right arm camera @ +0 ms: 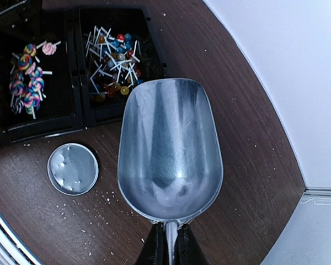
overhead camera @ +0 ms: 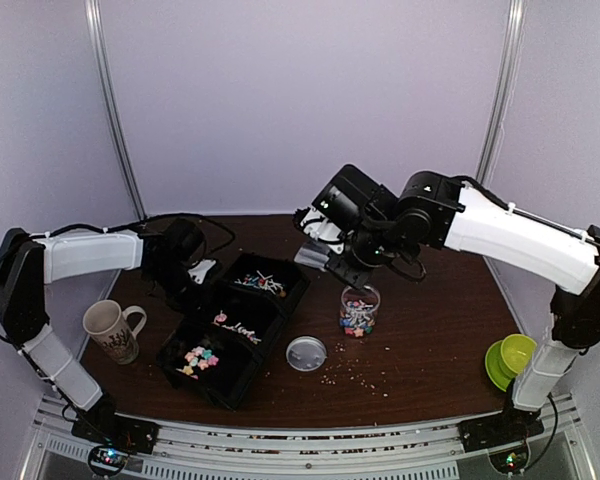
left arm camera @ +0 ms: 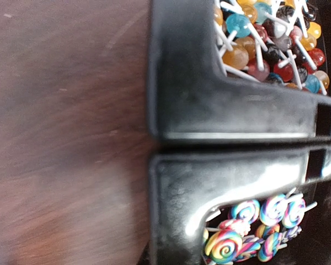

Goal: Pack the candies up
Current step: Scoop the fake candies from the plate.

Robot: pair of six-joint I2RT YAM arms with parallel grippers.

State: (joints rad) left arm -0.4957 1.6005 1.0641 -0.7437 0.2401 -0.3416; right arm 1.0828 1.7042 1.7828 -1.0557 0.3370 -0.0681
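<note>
Top view: right gripper [overhead camera: 346, 262] clamped on the handle of a metal scoop [overhead camera: 315, 257]; scoop bowl reaches ahead of it toward the black tray [overhead camera: 238, 392]; clear cup [overhead camera: 359, 300] just beneath the gripper, candies [overhead camera: 358, 320] inside; more candies, star-shaped, in the tray compartment farthest from this gripper; lid [overhead camera: 306, 353] on the table [overhead camera: 430, 340] between cup and tray. Left gripper [overhead camera: 185, 262] just beside the tray, fingers pressed together; whether they pinch the rim, cannot tell; mug [overhead camera: 113, 330] near its arm.

Left wrist view: own fingers out of frame; tray rim close ahead; ball lollipops [left arm camera: 270, 38] one side of the divider, swirl lollipops [left arm camera: 254, 226] the other.

Right wrist view: fingers tight either side of the handle; scoop bowl empty; ball lollipops straight ahead of its mouth; swirl lollipops ahead-left; lid left of the bowl.
</note>
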